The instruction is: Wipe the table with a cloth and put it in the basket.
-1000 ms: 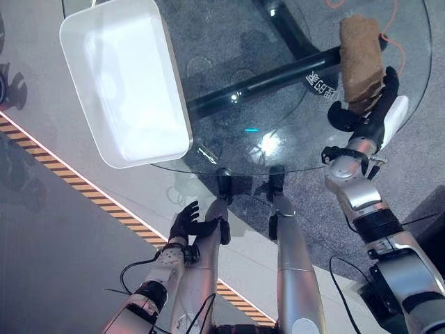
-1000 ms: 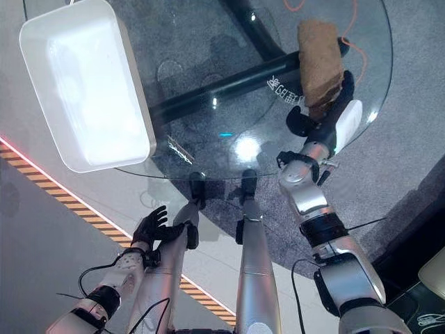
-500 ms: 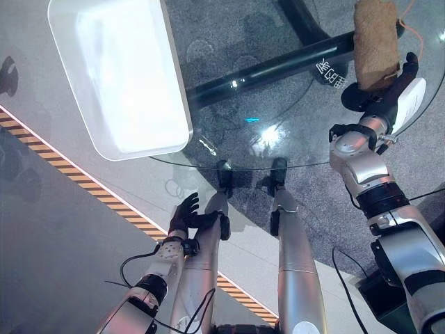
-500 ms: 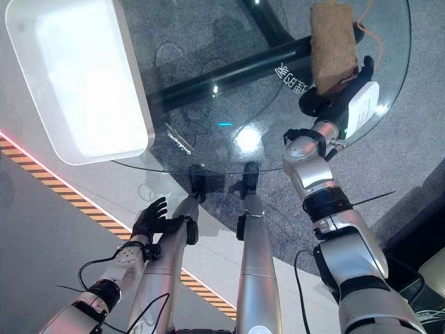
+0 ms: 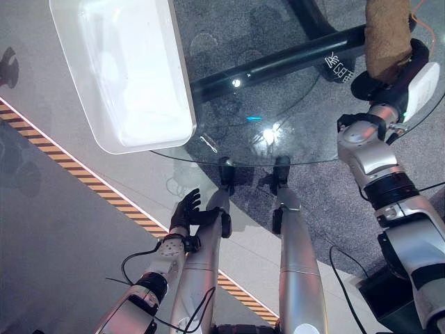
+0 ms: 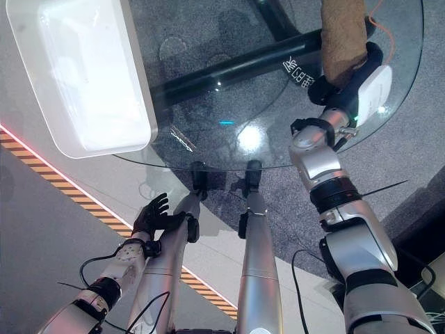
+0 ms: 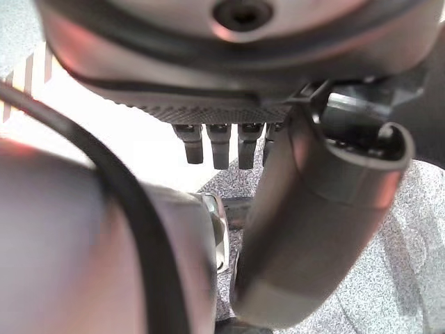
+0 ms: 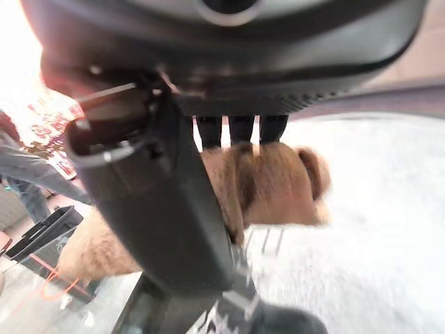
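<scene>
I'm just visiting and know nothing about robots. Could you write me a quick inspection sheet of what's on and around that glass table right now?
Surface: round glass table, a dark frame visible through it.
Job's things: brown cloth on the table's far right; white basket on its left edge, overhanging.
Clutter: nothing seen.
Hands: right hand on the near end of the cloth, thumb beside it; left hand hangs below the table edge, fingers relaxed, holding nothing.
Cables: orange cable on the floor beyond the cloth.
Surroundings: grey carpet, striped floor tape; a person's legs in the right wrist view.
</scene>
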Tool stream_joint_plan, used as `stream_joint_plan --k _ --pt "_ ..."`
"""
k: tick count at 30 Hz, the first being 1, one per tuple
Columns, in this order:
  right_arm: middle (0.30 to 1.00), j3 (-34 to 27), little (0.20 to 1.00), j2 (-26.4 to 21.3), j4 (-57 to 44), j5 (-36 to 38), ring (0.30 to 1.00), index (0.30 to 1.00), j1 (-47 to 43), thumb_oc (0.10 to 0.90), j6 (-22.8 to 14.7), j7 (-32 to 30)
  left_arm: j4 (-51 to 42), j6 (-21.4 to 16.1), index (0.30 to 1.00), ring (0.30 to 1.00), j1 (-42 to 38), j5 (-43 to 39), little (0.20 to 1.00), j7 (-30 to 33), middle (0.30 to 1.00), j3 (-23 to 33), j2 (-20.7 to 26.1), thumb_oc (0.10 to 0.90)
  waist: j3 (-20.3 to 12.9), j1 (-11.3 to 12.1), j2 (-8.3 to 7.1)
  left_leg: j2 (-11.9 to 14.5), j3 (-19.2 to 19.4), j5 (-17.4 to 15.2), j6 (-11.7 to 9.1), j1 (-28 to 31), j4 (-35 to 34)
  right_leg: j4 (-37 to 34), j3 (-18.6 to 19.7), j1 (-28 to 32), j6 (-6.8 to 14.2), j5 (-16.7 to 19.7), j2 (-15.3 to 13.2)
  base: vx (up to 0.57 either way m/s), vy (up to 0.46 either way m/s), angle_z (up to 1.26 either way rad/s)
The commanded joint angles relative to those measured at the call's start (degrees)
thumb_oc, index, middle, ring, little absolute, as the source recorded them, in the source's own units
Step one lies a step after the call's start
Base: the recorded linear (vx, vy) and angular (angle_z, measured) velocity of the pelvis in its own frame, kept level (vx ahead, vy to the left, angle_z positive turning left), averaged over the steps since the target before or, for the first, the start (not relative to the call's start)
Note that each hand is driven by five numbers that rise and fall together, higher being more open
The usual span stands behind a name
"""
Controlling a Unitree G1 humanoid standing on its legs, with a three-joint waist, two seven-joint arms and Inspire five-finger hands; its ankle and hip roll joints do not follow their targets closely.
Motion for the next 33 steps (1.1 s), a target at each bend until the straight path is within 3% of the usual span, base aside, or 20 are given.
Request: stream_joint_plan --k 1,17,25,33 --pt "0.300 2.4 0.200 -2.3 -1.7 0.5 0.300 0.300 -1.0 0.100 -1.1 2.9 -0.7 1.6 0.900 0.900 8.0 -0.7 0.900 1.1 0.900 -2.8 -0.5 0.800 -1.2 0.1 4.15 -2.6 -4.0 -6.8 -1.1 -1.2 5.9 -1.8 -3.7 0.1 0.0 0.3 2.4 0.01 0.033 0.00" --pt "0.300 1.1 0.200 -2.7 -11.1 -6.7 0.300 0.300 -0.6 0.100 -0.6 6.3 -8.3 3.7 0.900 0.900 11.6 -0.7 0.900 3.0 0.900 -3.4 0.5 0.800 -1.2 0.9 4.95 -3.2 -4.3 -7.0 -0.6 -0.7 5.8 -1.3 -3.7 0.3 0.5 0.0 2.2 0.00 0.018 0.00" --pt "0.300 2.7 0.200 -0.7 -19.1 -13.1 0.300 0.300 0.2 0.100 1.6 13.6 -11.1 5.0 0.900 0.900 12.7 0.1 0.900 3.3 0.900 -3.0 0.7 0.800 -1.2 1.3 5.04 -3.5 -4.3 -6.8 -0.4 -0.7 5.5 -1.2 -3.8 0.2 0.6 0.0 2.1 0.00 0.017 0.01" --pt "0.300 6.9 0.200 4.9 -26.6 -19.0 0.300 0.300 3.7 0.100 3.2 23.2 -11.7 4.4 0.900 0.900 13.3 1.8 0.900 2.9 0.900 -2.0 -0.3 0.800 -1.2 1.7 5.17 -3.7 -3.9 -6.5 -0.2 -0.9 5.1 -1.6 -3.9 0.0 0.7 0.1 1.9 0.00 0.012 0.01"
